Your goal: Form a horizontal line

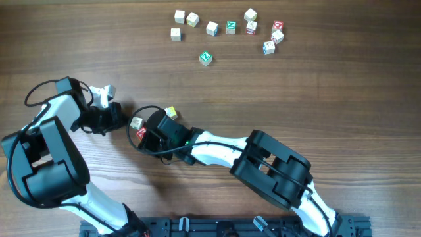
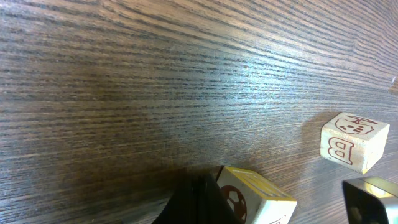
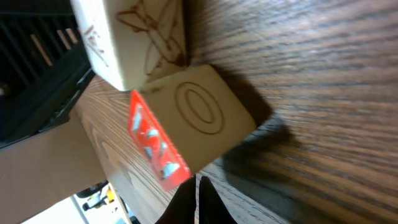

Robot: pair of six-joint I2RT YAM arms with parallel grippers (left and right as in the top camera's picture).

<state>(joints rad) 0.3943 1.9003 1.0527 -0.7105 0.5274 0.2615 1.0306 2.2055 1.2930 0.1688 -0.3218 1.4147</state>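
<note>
My left gripper (image 1: 125, 120), jaws shut, sits at the pale cube's (image 1: 136, 122) 9 o'clock; the right gripper's (image 1: 148, 130) jaws are shut too.

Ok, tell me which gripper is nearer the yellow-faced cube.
Right. The right gripper sits just below and left of the yellow-faced cube, its wrist close beside it. The left gripper is farther left, beyond the pale cube with the green mark.

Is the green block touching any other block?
No, the green-faced cube sits by itself on the table, with bare wood between it and the cluster of cubes above it.
</note>
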